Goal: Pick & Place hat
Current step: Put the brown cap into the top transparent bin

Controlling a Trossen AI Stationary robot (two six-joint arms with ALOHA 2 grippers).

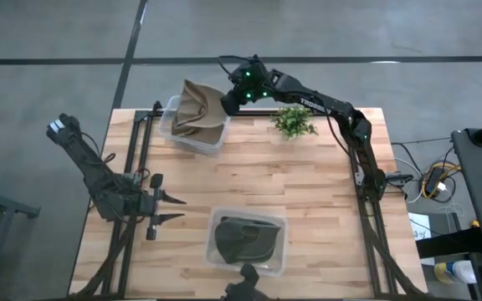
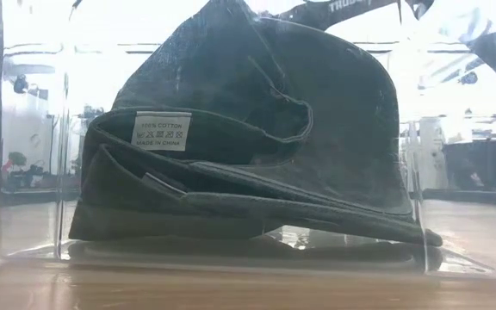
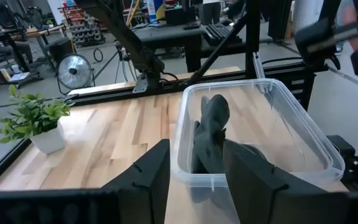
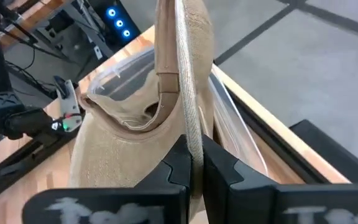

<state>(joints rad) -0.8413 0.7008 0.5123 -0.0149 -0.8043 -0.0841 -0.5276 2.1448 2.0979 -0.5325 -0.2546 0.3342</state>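
Observation:
A tan hat (image 1: 199, 109) hangs over a clear bin (image 1: 192, 132) at the table's far left, its crown dipping into the bin; the right wrist view shows the same tan hat (image 4: 142, 118). My right gripper (image 1: 228, 99) is shut on its brim. A dark grey hat (image 1: 248, 238) lies in a second clear bin (image 1: 249, 244) at the near edge, filling the low view as the dark hat (image 2: 257, 146). My left gripper (image 1: 174, 209) waits open near the left edge, level, pointing at that bin (image 3: 260, 130). My right gripper (image 4: 192, 163) pinches the tan hat's brim edge (image 4: 190, 134) between its two fingers, coming from the table's right and slanting down. The brim stands on edge in the hold. The hat hangs below and away from the fingers, its crown (image 4: 114, 149) sagging into the bin.
A small potted plant (image 1: 294, 122) stands at the far edge, right of the tan hat's bin. Bare wooden tabletop (image 1: 249, 180) lies between the two bins. Dark frame rails (image 1: 136, 159) run along both table sides.

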